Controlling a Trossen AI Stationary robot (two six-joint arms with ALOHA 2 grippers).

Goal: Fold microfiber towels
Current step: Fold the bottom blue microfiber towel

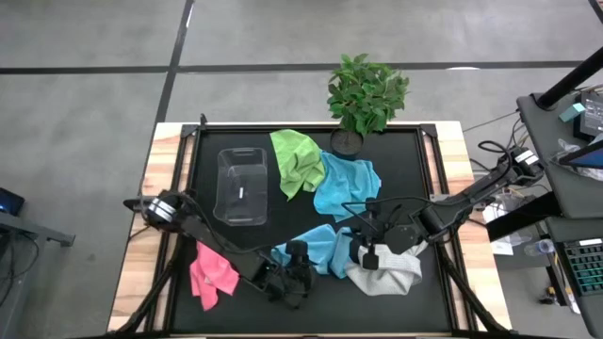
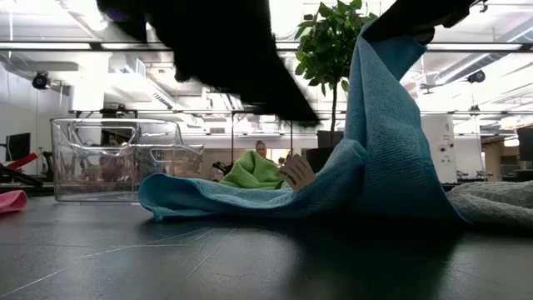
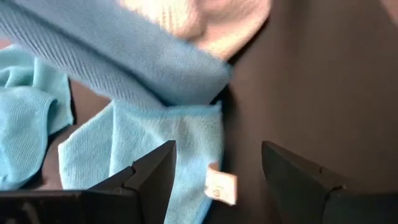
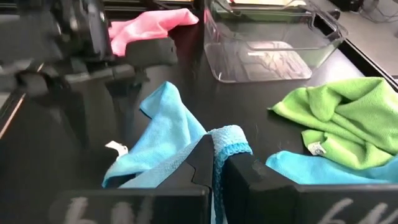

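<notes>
Near edge, 6 o'clock: left gripper point(image 1: 294, 275) fingers spread wide, holding nothing, low over the blue towel's point(image 1: 318, 250) tagged corner. Just at 3 o'clock of it, right gripper point(image 4: 214, 163) pinched tight on that towel's edge, lifting it. White towel point(image 1: 386, 271) beside; pink towel point(image 1: 213, 273) at 9. Farther: bin point(image 1: 241, 186), green towel point(image 1: 296, 160), second blue towel point(image 1: 347, 185), plant point(image 1: 366, 92) at 12. Risk: raised fabric slips or drags the white towel, causing a crooked fold.
</notes>
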